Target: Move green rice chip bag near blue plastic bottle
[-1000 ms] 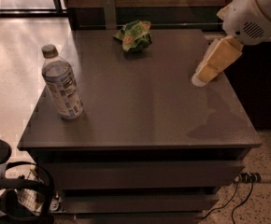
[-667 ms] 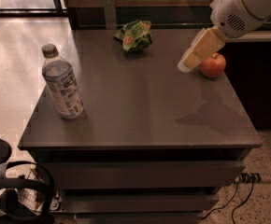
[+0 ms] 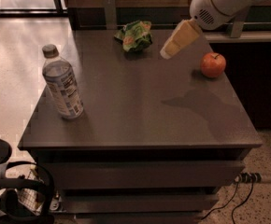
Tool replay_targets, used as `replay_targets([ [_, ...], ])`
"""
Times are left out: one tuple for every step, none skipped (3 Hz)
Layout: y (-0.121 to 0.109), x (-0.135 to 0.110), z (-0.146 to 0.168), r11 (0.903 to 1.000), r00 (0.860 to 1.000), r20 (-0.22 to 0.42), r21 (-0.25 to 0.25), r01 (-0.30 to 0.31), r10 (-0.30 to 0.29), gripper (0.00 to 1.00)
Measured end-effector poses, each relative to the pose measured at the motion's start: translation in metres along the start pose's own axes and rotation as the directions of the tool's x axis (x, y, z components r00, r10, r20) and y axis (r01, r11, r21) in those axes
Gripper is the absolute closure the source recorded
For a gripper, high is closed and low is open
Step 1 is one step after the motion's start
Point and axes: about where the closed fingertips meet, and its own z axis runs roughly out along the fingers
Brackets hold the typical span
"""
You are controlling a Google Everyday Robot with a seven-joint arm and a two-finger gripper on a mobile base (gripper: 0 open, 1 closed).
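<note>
gripper (image 3: 165, 54): over table (image 3: 140, 120), 3 o'clock of green rice chip bag (image 3: 134, 35); open or closed, can't tell
blue plastic bottle (image 3: 63, 85): upright, 9 o'clock edge

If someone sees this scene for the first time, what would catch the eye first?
At upper right, a white arm holds its tan tool above the grey table, just right of the green rice chip bag at the back edge. A red apple sits near the right edge; the blue plastic bottle stands upright near the left edge.
</note>
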Motion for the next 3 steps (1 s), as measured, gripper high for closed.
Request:
replay_targets([
  [-0.006, 0.002, 0.017, 0.9992, 0.999, -0.009, 0.015, -0.038, 0.038, 0.0],
  [-0.006, 0.002, 0.017, 0.9992, 0.999, -0.009, 0.015, -0.038, 0.038, 0.0],
  [-0.021, -0.009, 0.046, 0.9995, 0.999, 0.034, 0.002, -0.031, 0.03, 0.0],
])
